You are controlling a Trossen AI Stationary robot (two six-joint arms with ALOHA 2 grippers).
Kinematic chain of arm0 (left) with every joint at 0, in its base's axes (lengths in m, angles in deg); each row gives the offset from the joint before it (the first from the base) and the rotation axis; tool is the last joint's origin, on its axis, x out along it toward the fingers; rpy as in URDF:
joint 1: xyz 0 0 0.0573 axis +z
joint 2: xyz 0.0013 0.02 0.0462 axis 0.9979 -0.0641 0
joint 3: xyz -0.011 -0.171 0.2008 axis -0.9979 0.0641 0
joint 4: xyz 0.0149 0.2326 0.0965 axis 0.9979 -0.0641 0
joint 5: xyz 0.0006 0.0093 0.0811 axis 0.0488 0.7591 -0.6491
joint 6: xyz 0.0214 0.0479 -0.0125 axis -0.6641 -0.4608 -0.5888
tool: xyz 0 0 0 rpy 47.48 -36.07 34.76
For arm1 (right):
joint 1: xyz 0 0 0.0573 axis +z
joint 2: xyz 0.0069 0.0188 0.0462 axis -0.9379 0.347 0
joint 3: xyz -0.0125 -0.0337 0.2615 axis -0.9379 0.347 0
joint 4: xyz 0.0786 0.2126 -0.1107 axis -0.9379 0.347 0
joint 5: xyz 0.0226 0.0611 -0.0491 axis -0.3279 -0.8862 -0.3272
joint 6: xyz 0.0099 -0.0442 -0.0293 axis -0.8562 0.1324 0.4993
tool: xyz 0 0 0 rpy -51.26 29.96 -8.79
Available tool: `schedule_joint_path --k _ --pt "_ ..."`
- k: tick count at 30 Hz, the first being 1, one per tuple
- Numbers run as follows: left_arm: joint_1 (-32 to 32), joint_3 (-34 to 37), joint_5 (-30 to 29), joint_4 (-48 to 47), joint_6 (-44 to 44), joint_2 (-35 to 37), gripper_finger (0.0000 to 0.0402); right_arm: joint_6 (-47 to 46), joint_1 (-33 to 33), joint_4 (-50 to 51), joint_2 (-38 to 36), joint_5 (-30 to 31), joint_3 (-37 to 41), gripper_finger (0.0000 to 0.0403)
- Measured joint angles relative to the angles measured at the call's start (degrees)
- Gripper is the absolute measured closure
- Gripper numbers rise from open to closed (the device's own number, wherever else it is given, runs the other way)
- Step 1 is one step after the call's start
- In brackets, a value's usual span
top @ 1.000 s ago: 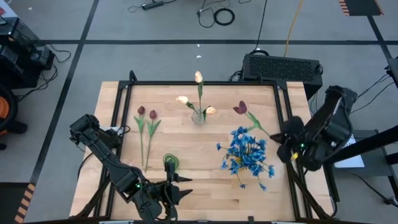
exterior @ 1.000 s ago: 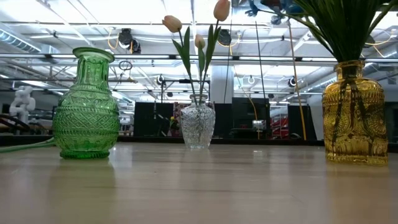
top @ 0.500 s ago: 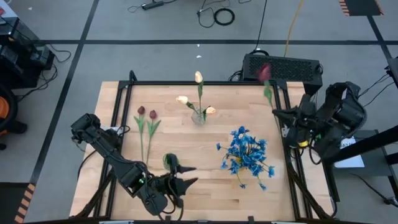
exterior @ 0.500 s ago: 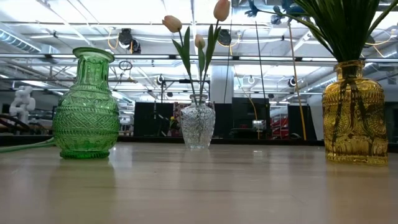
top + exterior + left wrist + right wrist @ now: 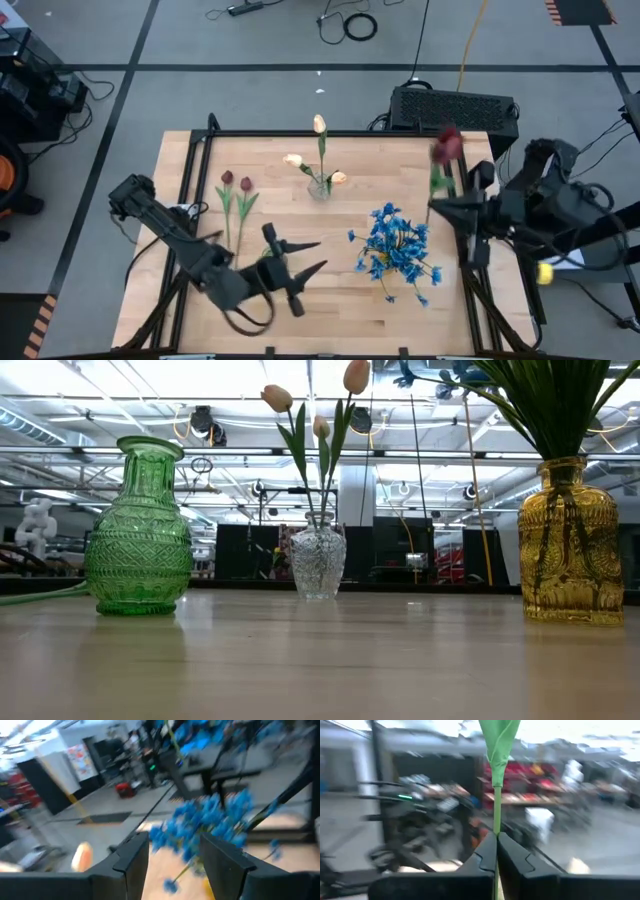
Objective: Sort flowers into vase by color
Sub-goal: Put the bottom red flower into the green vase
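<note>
While my right gripper (image 5: 436, 205) hangs over the right edge of the table (image 5: 330, 260), it pinches the thin green stem of a dark red tulip (image 5: 447, 145). In my right wrist view the two fingers (image 5: 485, 857) are shut tight on that stem (image 5: 497, 805), which runs straight out from between them. From above, the stem stands nearly upright in my grip and the red bloom sits at the far end of it, away from the table top. The green vase (image 5: 139, 530) is where I judge this tulip should go, since the clear vase (image 5: 318, 560) holds the cream tulips (image 5: 318, 125) and the yellow vase (image 5: 571, 540) holds the blue flowers (image 5: 398, 245). That green vase stands near the front left of the table, well apart from my right gripper and on the other side of the blue bunch. So the tulip must cross the table to the left, with its cut end pointing down. My left gripper (image 5: 312, 256) is much nearer to that vase. Its fingers (image 5: 131, 855) are spread apart and hold nothing. Two more red tulips (image 5: 236, 195) lie flat on the wood at the left, stems pointing toward the front edge.
</note>
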Motion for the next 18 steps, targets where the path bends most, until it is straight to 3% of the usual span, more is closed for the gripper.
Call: schedule_joint_path --k 4,11,15,18 --pt "0.22 -0.07 9.34 3.84 0.47 3.07 0.0222 8.95 -2.10 -12.05 3.09 -12.34 0.00 0.0403" --pt "0.57 -0.07 21.10 8.06 0.55 3.52 0.0205 13.59 -8.68 -26.98 13.57 -28.64 0.00 0.0403" --pt "-0.21 -0.07 22.85 7.70 -1.15 3.19 0.0164 14.74 -11.30 -37.15 20.34 -31.71 0.00 0.0403" --pt "-1.66 -0.05 19.93 7.74 -2.06 3.10 0.0133 14.31 -12.55 -42.20 24.56 -32.56 0.02 0.0403"
